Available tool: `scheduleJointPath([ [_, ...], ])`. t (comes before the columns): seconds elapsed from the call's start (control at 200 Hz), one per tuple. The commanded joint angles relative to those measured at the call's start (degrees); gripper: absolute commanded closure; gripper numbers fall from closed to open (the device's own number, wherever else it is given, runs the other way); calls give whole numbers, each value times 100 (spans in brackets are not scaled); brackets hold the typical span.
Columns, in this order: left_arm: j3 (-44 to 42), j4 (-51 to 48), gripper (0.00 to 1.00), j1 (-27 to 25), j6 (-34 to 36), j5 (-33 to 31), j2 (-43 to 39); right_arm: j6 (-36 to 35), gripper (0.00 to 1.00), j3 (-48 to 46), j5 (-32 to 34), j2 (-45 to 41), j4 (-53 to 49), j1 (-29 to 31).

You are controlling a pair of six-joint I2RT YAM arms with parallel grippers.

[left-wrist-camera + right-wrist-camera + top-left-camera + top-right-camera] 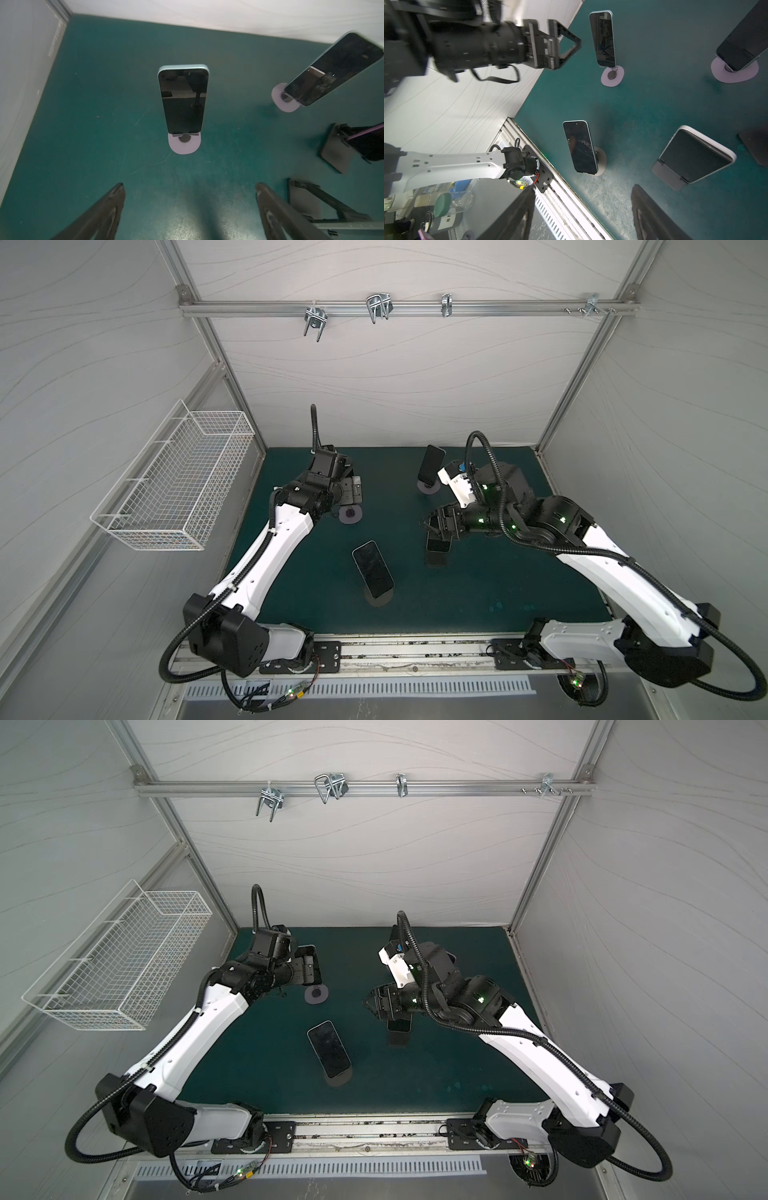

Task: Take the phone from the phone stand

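In both top views the table fills the middle of the frame. The front phone leans on the front stand at lower centre. The back phone sits on the back stand at upper centre, near the table's far edge. The right phone lies right of centre, partly under the right arm. The left stand lies left of centre, just below the left arm. The left wrist view shows the left phone standing on it. A wire basket hangs at the frame's left edge, and a rail crosses the top.
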Motion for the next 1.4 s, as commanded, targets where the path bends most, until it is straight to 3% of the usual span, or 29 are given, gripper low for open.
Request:
scheduleJointPath([
  [0.0,466,105,1,126,51,172,365,-63,26,179,-125,78,100,-24],
  [0.8,1149,323,1,356,-220,14,1665,-203,26,10,-169,193,464,-405],
  [1.1,1254,418,1,356,-412,-150,1896,-449,27,85,-525,533,296,-438],
  [1.395,1402,477,1,356,-278,-313,2183,-115,28,592,-1008,1195,242,-435],
])
